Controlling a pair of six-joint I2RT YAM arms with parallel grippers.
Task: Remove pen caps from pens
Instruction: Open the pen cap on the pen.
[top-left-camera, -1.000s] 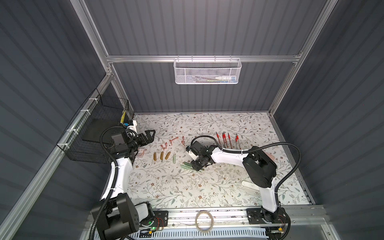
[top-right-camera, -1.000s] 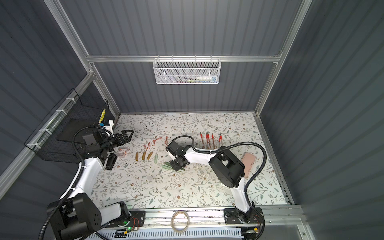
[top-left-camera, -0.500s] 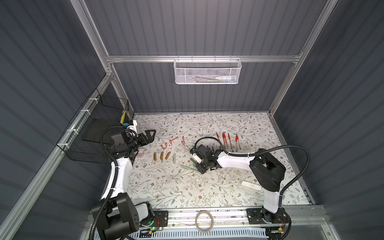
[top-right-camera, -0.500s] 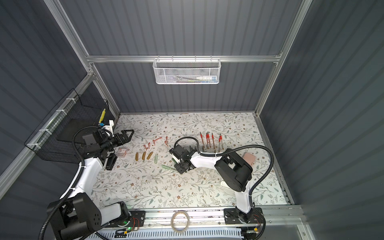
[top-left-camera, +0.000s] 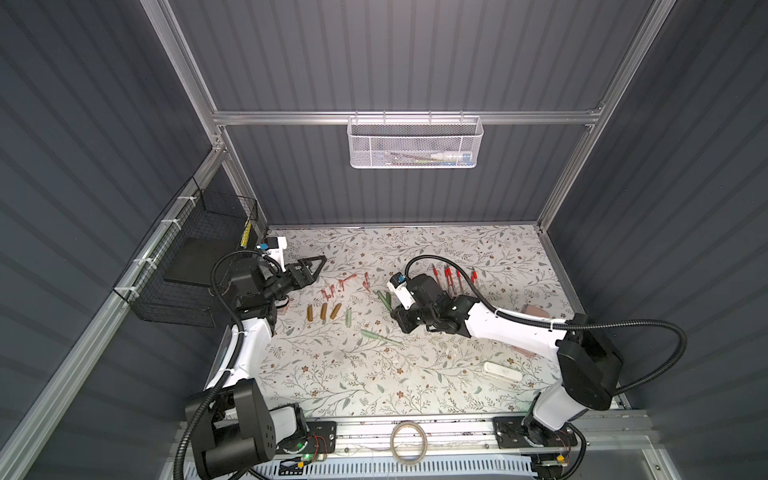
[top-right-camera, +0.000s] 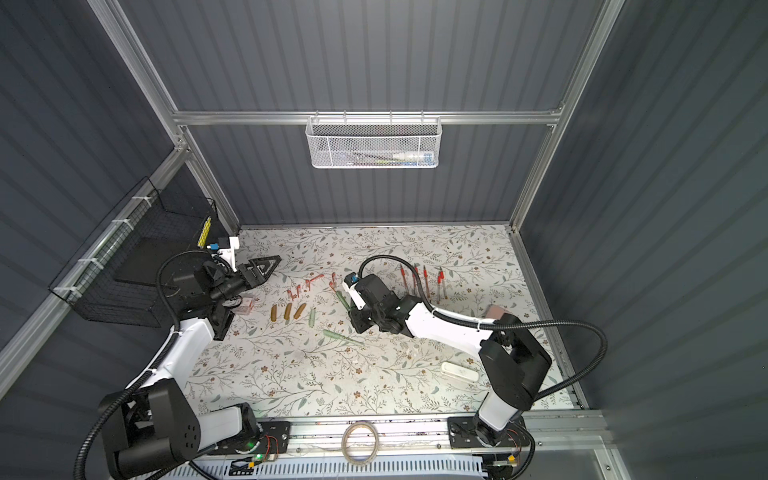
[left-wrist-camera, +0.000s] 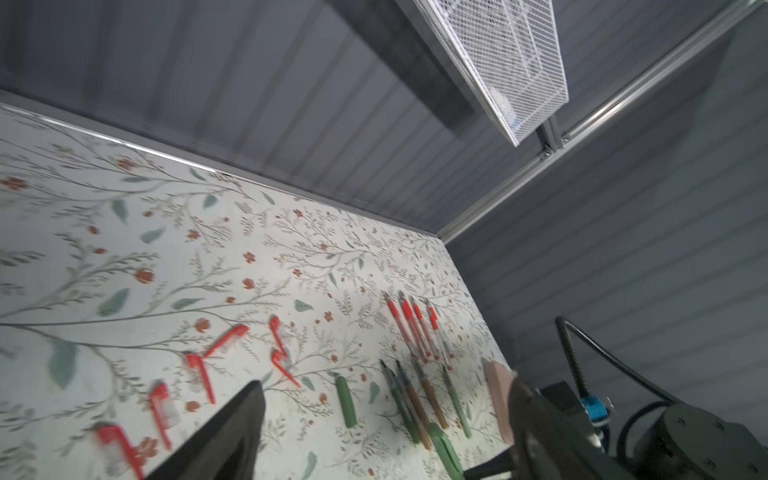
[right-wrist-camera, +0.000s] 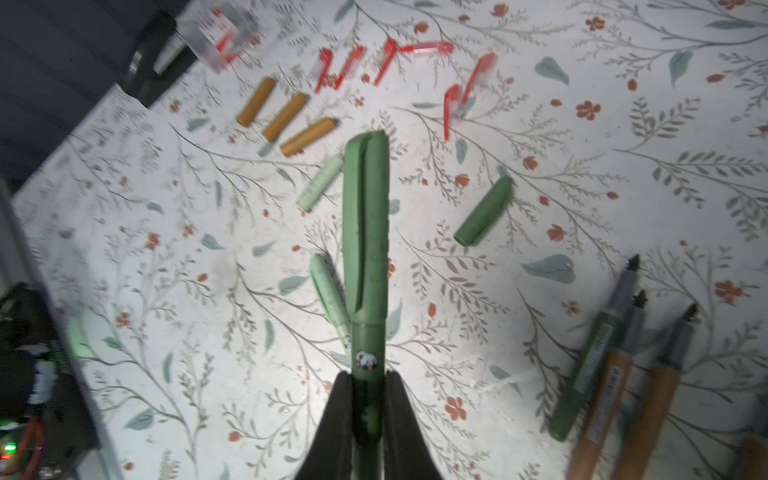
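Right wrist view: the right gripper (right-wrist-camera: 368, 384) has closed on the capped dark-green pen (right-wrist-camera: 365, 232), now held above the pale-green pen (right-wrist-camera: 330, 295) lying on the floral mat (right-wrist-camera: 582, 166). The left gripper (left-wrist-camera: 386, 382) hangs spread and empty.

White case (top-left-camera: 502, 370), pink case (top-left-camera: 535, 310), mesh basket (top-left-camera: 374, 143)

— How does the table (top-left-camera: 415, 386) read on your feed? I get white, with grey-green leaves and small rust-red flowers.
— Same on my screen. My right hand (right-wrist-camera: 368, 384) is black, and the dark green pen (right-wrist-camera: 365, 232) carries a tiny white-and-black sticker.
— And the loose caps?
— I see three mustard-brown caps (right-wrist-camera: 286, 116), some red-and-clear caps (right-wrist-camera: 419, 48), a pale-green cap (right-wrist-camera: 320, 183) and a dark green cap (right-wrist-camera: 484, 210).
— The cases?
— I make out a pink case (top-right-camera: 496, 311) and a white case (top-left-camera: 503, 371).
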